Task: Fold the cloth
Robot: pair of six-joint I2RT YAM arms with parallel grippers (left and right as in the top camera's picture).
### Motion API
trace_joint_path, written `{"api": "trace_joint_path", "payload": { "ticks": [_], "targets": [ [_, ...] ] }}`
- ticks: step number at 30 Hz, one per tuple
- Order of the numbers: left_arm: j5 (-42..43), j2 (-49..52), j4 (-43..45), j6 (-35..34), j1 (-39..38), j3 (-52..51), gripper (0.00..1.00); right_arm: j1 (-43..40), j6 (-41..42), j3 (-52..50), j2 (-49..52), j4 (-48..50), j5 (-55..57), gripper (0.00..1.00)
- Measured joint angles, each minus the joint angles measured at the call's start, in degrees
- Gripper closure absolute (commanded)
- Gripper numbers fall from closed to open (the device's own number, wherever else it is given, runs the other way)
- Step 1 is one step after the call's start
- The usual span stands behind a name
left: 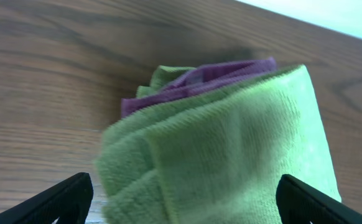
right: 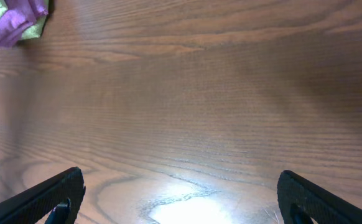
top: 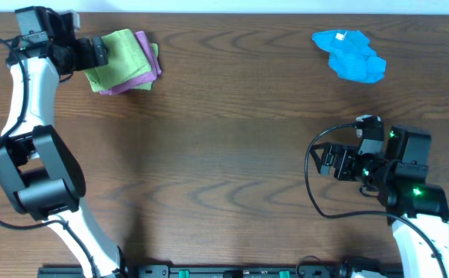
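At 4 o'clock the right gripper [top: 329, 161] hangs wide open over the wooden table [top: 224, 131]. At 11 o'clock the left gripper [left: 184, 199], jaws spread, is above the folded green cloth [left: 231, 143] and purple cloth [left: 199, 78]; crumpled blue cloth [top: 350, 55] lies at 1 o'clock

White arm links [top: 20, 100] with black joints [top: 43, 174], looping black cable [top: 307, 174], green lights [top: 417, 191], black tapered fingers [left: 53, 200]
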Motion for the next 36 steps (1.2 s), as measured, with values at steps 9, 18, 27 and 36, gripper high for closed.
{"api": "trace_joint_path", "payload": {
  "ticks": [9, 18, 27, 36],
  "targets": [
    [-0.63, -11.32, 2.1, -0.96, 2.47, 2.1, 0.05, 0.0, 0.0, 0.0, 0.0, 2.34, 0.02, 0.01],
    [6.45, -18.64, -15.26, -0.48, 3.28, 2.97, 0.21, 0.0, 0.04, 0.02, -0.04, 2.01, 1.01, 0.01],
    [8.63, -37.88, -21.44, 2.16, 8.57, -3.89, 0.2, 0.0, 0.22, 8.04, -4.96, -8.09, 16.09, 0.01],
    [9.7, -58.69, -17.88, 2.1, 8.35, -27.1, 0.1, 0.0, -0.2, 12.2, -17.88, -13.29, 29.09, 0.01]
  ]
}}
